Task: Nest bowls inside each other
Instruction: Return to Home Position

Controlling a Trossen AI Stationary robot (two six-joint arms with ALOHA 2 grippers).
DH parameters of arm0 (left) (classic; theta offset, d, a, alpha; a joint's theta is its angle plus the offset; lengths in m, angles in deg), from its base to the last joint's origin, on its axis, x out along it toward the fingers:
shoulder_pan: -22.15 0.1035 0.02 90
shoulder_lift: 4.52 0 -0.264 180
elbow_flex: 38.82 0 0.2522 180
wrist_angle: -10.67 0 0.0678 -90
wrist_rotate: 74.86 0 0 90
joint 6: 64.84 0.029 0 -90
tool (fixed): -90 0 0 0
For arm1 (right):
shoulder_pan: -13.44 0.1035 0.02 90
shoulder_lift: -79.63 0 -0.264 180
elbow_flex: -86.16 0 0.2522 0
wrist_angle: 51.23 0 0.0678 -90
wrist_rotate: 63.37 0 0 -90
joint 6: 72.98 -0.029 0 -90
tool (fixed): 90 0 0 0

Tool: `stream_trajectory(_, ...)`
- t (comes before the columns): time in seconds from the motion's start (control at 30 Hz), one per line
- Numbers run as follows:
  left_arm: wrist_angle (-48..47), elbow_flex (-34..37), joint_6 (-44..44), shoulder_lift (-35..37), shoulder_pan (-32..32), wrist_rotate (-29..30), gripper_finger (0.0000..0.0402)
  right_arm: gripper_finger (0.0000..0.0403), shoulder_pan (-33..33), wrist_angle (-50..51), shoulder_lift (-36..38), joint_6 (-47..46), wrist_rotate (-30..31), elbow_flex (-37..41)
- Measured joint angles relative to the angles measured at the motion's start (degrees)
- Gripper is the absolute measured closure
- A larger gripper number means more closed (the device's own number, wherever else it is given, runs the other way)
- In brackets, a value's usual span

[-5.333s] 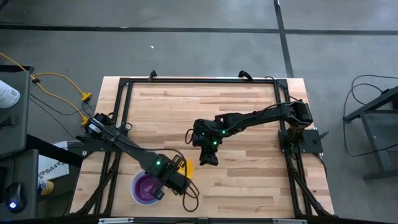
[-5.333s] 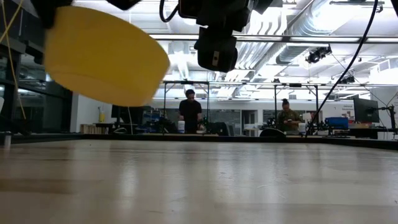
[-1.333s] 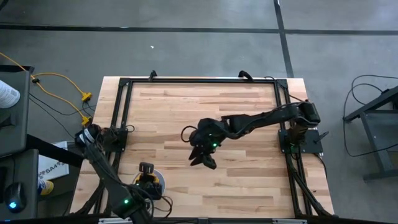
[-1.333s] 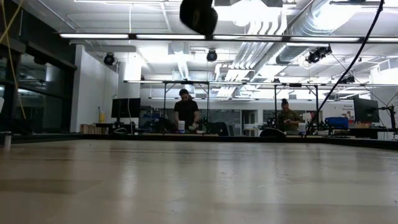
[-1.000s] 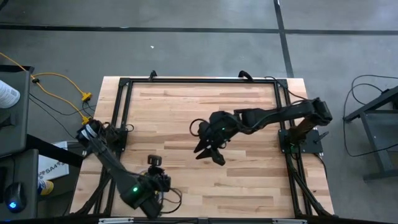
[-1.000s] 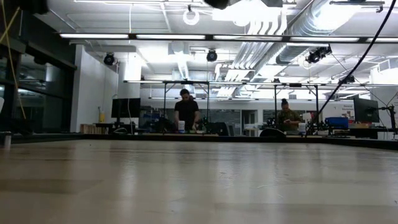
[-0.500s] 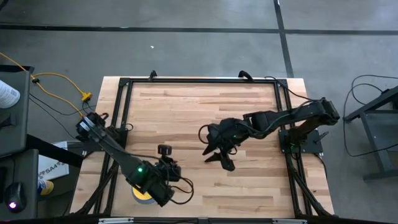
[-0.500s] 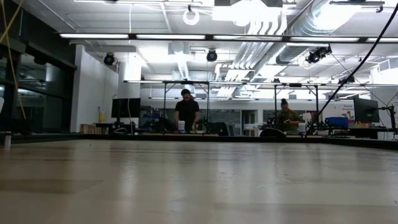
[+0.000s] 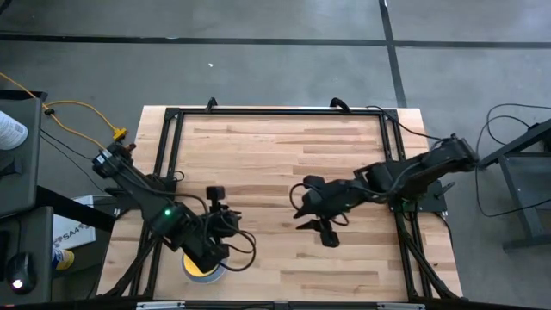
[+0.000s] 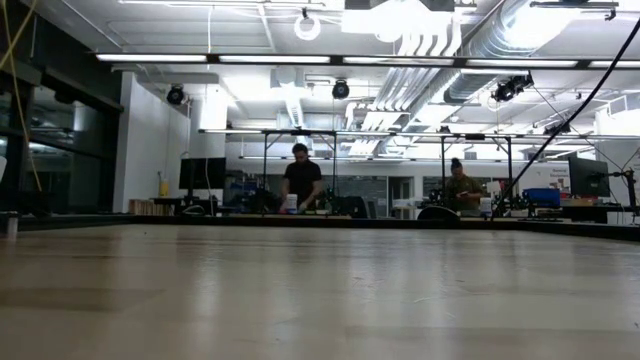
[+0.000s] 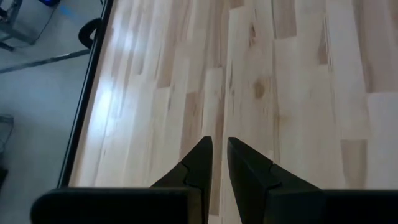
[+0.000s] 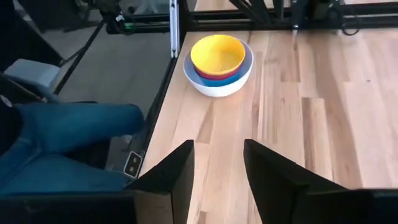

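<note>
Left gripper (image 11: pixel 216 142), nearly closed and empty, has pulled back from the nested bowls (image 12: pixel 217 56).

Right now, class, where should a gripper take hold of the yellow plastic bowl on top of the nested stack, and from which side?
Probably the rim of the round yellow plastic bowl, from straight above, one of the jaws inside and one outside. It sits mouth-up inside the round white plastic bowl, so only its rim stands clear.

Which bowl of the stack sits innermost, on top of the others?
The yellow bowl. Its whole inside shows, while the others show only as rims around it, the white bowl outermost.
</note>
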Motion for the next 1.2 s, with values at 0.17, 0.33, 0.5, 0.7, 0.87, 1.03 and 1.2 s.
stream_trajectory(0.17, -0.77, 0.62, -0.02, 1.72, -0.81, -0.26, 0.0352, 0.0270, 4.46, 3.57, 3.25, -2.32, 8.06, 0.00)
stream_trajectory(0.33, -0.28, 4.90, -2.68, 4.84, -2.21, -0.19, 0.0352, 0.0270, 10.40, 7.85, 5.81, -6.32, 18.97, 0.00)
stream_trajectory(0.5, 4.38, 11.27, -4.45, 10.31, -4.01, 0.71, 0.0352, 0.0270, 16.46, 11.30, 7.22, -10.78, 30.03, 0.00)
stream_trajectory(0.7, 12.55, 20.35, -4.56, 17.29, -5.08, 1.24, 0.0352, 0.0270, 21.61, 13.74, 7.90, -16.90, 39.91, 2.77)
stream_trajectory(0.87, 17.18, 26.70, -4.50, 21.77, -4.90, 1.27, 0.0352, 0.0270, 24.30, 12.43, 10.82, -25.26, 44.70, 11.71)
stream_trajectory(1.03, 19.32, 29.98, -2.65, 23.87, -4.94, 1.25, 0.0352, 0.0270, 25.65, 4.50, 16.74, -28.50, 46.92, 22.51)
stream_trajectory(1.2, 21.42, 33.94, -2.45, 25.69, -4.92, 1.28, 0.0352, 0.0270, 25.55, -5.21, 23.99, -28.16, 48.46, 32.63)
